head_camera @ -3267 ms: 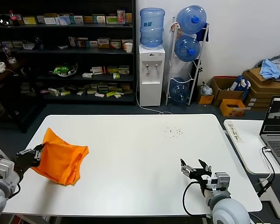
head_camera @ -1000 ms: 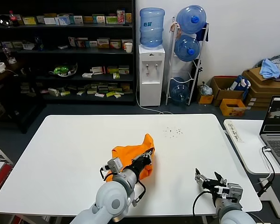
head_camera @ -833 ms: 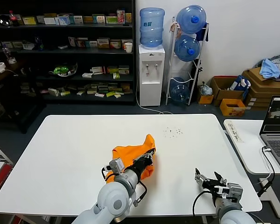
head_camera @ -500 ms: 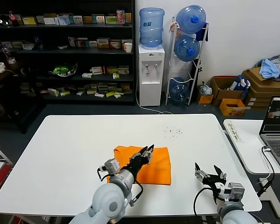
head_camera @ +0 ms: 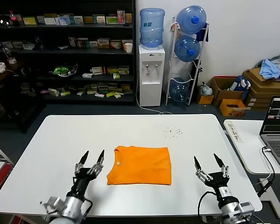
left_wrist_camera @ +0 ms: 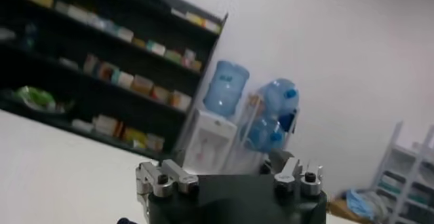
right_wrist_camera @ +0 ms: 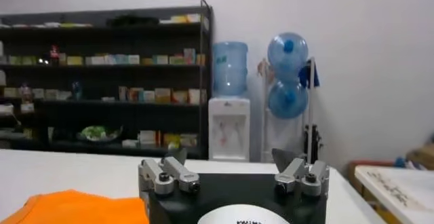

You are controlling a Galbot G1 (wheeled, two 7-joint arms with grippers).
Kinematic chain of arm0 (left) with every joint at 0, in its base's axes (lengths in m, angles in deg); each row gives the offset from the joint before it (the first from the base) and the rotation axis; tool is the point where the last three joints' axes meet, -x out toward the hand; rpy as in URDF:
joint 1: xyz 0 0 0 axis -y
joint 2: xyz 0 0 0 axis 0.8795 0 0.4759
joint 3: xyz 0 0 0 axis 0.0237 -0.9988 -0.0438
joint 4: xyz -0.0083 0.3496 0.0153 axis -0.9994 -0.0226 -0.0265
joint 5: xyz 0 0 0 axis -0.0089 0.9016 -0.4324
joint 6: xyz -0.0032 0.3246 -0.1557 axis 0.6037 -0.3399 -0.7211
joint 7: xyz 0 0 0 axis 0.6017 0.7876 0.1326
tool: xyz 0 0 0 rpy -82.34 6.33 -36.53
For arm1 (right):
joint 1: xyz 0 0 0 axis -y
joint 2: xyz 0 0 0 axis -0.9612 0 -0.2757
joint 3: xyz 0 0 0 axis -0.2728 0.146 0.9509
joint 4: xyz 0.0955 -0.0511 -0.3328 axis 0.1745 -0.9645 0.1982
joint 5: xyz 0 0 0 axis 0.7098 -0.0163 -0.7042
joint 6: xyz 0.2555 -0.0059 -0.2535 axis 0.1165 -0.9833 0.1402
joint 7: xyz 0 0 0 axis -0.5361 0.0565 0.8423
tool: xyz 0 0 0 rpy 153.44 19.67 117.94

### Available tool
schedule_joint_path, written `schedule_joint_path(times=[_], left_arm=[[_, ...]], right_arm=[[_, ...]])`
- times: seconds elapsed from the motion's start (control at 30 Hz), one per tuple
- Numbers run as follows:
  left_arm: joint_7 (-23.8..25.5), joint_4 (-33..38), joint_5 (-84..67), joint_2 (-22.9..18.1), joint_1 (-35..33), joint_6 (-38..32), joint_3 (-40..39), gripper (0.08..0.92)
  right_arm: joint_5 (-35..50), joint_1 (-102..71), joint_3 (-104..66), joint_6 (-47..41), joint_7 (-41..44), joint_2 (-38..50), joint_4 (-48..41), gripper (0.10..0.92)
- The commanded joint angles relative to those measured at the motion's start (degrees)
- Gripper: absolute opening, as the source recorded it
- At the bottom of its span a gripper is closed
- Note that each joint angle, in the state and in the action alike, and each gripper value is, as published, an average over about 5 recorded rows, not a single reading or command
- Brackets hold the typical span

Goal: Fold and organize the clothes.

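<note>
Orange T-shirt (head_camera: pixel 140 165) lies flat on the white desk (head_camera: pixel 51 144), already a neat rectangle, collar toward our left. Left hand (head_camera: pixel 92 158) stands just beside the collar edge, fingers spread, holding nothing. Right hand (head_camera: pixel 209 162) sits near the shirt's opposite edge, fingers likewise apart and empty. For a further fold, we judge both hands should pinch matching corners together and carry the cloth over evenly, avoiding wrinkles.

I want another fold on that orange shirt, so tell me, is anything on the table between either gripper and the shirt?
Nothing visible. The orange T-shirt lies flat mid-table. The left gripper is open just off its collar side, the right gripper open off the other side, with only bare white table between each and the shirt.
</note>
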Motion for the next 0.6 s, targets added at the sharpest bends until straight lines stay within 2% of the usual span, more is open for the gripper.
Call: schedule_joint_path(times=[0.03, 0.17, 0.6], left_arm=[[20.74, -4.45, 9.87, -10.69, -14.7, -19.98, 14.93, 0.82], [22.2, -4.94, 9.69, -11.02, -14.2, -20.34, 14.51, 0.822], [22.11, -4.88, 7.77, -10.67, -13.54, -20.21, 14.23, 0.823]], right_arm=[[-11.91, -3.19, -2.42, 17.96, 8.63, -9.9, -6.23, 0.823], [-10.98, -3.46, -3.82, 19.27, 8.37, -10.54, -6.77, 0.823], [-10.61, -5.03, -6.37, 20.3, 8.49, -12.4, -5.36, 0.823]])
